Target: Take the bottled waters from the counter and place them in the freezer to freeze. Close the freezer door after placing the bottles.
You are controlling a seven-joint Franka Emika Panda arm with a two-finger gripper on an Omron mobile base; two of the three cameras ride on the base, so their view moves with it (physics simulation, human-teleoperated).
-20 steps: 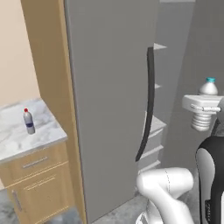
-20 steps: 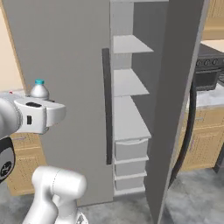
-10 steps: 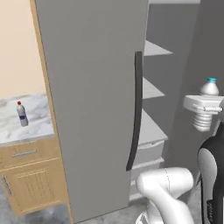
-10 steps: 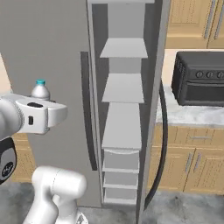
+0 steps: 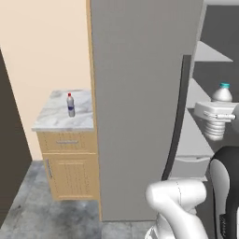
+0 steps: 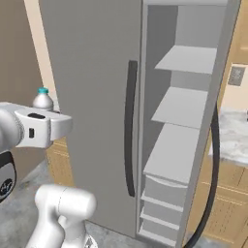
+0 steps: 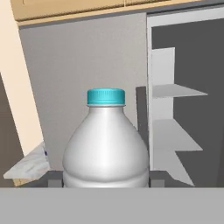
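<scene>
A clear ribbed bottled water with a teal cap [image 7: 105, 144] stands upright in my gripper [image 7: 105, 179], which is shut on its body. The same bottle [image 5: 218, 95] rises above the gripper [image 5: 215, 122] in front of the freezer [image 5: 205, 84], and from the right base it [image 6: 42, 99] sits on the gripper [image 6: 46, 127] left of the freezer door [image 6: 92, 97]. The freezer [image 6: 186, 106] stands open with bare white shelves. The second bottled water, red-capped [image 5: 70, 104], stands on the marble counter [image 5: 53, 119] left of the freezer door [image 5: 140, 93].
Light wooden cabinet fronts [image 5: 70, 170] sit under the counter. A dark panel [image 5: 9, 140] closes the far left. A long dark bar handle [image 6: 130, 128] runs down the door. Another marble top [image 6: 235, 140] lies right of the fridge. Drawers [image 6: 162, 203] fill the freezer's bottom.
The base has moved, so the whole scene has shifted across both base views. The teal-capped bottle stays in the gripper at the same height.
</scene>
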